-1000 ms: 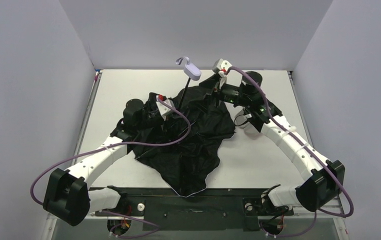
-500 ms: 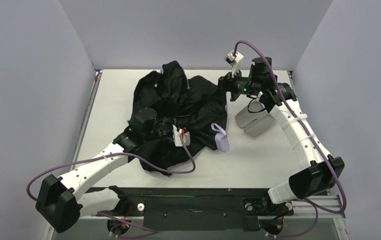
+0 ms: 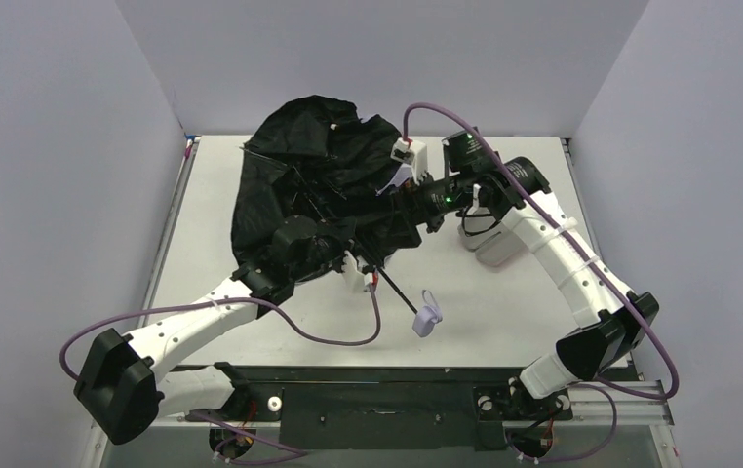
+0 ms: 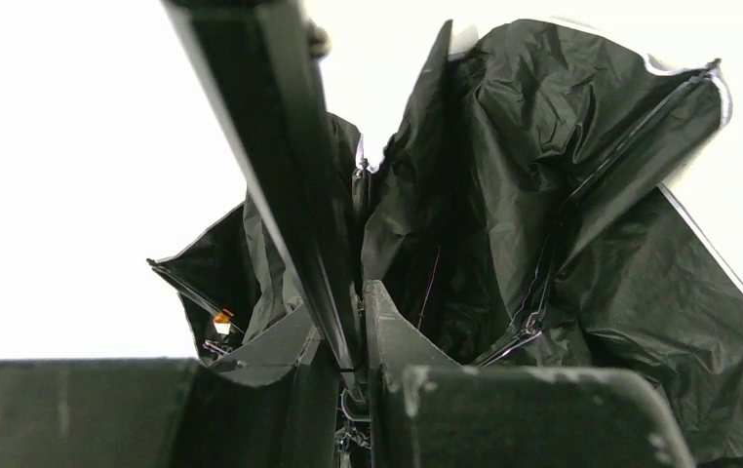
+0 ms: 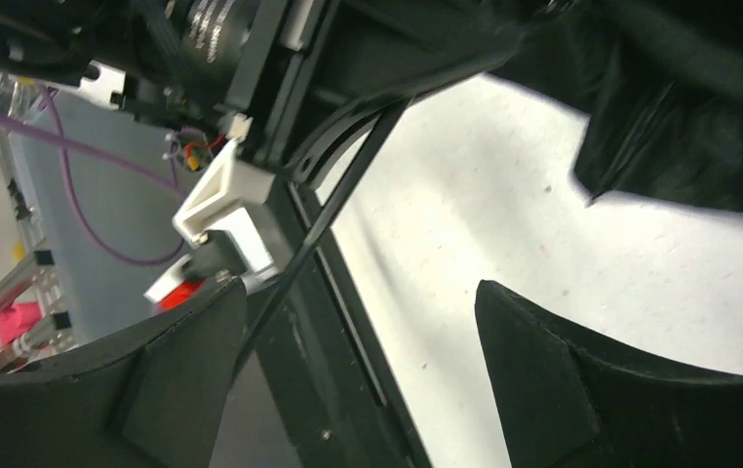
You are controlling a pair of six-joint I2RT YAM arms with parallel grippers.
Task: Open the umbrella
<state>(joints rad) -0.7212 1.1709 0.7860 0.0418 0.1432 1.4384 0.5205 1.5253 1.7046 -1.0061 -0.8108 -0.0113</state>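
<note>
Our left hand (image 4: 353, 322) is clamped on the thin black shaft (image 3: 395, 291) of the umbrella (image 3: 299, 156). We hold it above the tabletop (image 3: 504, 312), its half-spread canopy toward the far left and its lavender handle (image 3: 427, 320) dangling nearer us. Our right hand (image 5: 358, 302) gapes wide, gripping nothing, close beside the canopy. We judge it should grip at the canopy's hub and push steadily along the shaft, away from the handle, while the left holds firm and the ribs (image 4: 582, 185) stay unsnagged.
</note>
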